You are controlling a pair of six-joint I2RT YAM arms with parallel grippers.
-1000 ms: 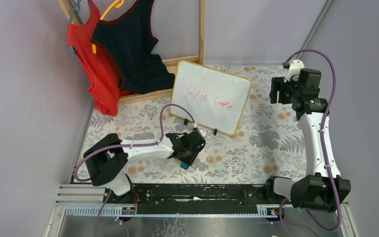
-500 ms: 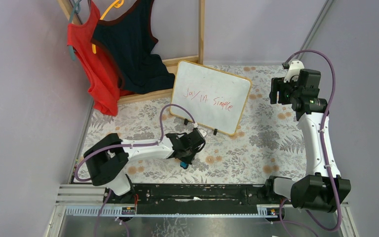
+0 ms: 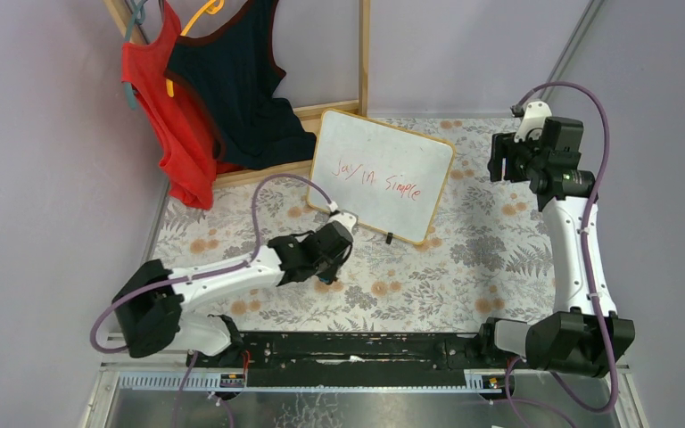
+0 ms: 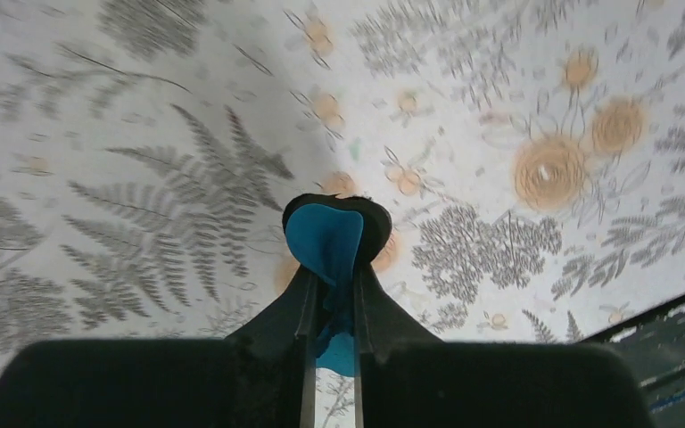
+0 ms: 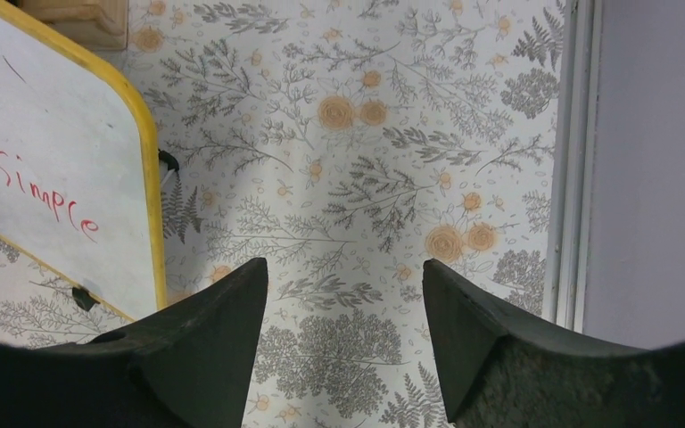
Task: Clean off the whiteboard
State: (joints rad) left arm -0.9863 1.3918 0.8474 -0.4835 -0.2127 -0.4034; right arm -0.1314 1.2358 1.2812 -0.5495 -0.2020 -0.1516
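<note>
The whiteboard [image 3: 381, 174] stands tilted at the back middle of the table, wooden-framed, with red handwriting on it. Its right edge also shows in the right wrist view [image 5: 53, 169]. My left gripper [image 3: 328, 272] is in front of the board's lower left corner, shut on a blue eraser [image 4: 325, 245] with a black felt edge, lifted off the floral cloth. My right gripper [image 5: 346, 294] is open and empty, held high to the right of the board, looking down at the cloth.
A tall wooden rack [image 3: 363, 62] stands behind the board with a red top [image 3: 165, 116] and a dark top [image 3: 236, 89] hanging on it. A grey wall rail [image 5: 575, 160] runs along the table's right edge. Floral cloth [image 3: 464, 259] covers the table.
My left gripper has risen and moved slightly back with the eraser, its arm stretched out more. My right gripper has barely moved.
</note>
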